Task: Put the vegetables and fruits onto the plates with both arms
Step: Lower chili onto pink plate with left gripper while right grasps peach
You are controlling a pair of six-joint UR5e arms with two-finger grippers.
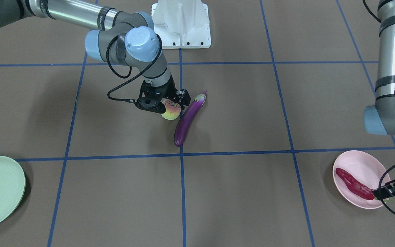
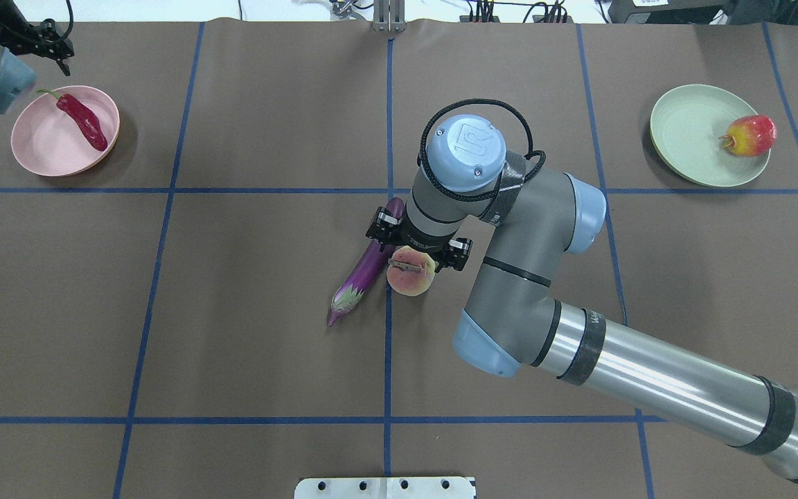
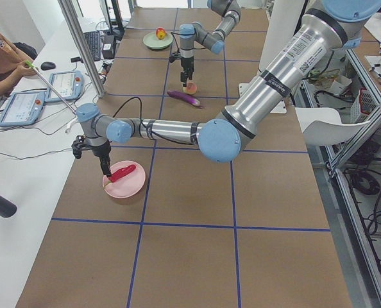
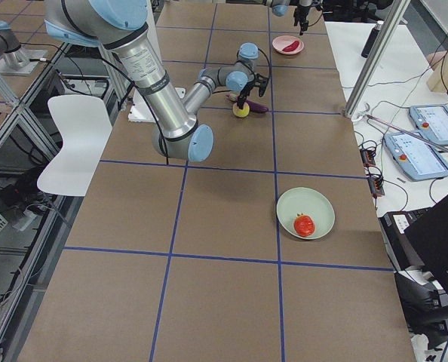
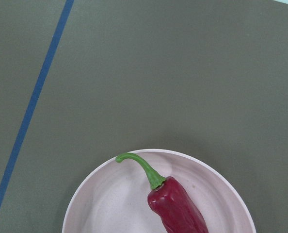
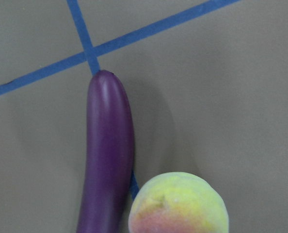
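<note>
My right gripper (image 1: 170, 104) hovers open above the yellow-pink peach (image 1: 170, 113) at the table's middle, right beside the purple eggplant (image 1: 187, 120), which lies flat on the table. The right wrist view shows the peach (image 6: 180, 204) close up next to the eggplant (image 6: 107, 155). The red chili pepper (image 1: 353, 183) lies in the pink plate (image 1: 358, 164). My left gripper (image 1: 384, 192) hovers open and empty by the chili's green stem end. The bumpy red-orange fruit (image 2: 749, 135) rests at the edge of the mint green plate (image 2: 690, 138).
The white base block (image 1: 180, 24) stands at the robot's side of the table. Blue tape lines cross the brown table cover. An operator with tablets (image 3: 20, 106) sits along the far long side, and a white chair (image 4: 73, 136) stands behind the robot.
</note>
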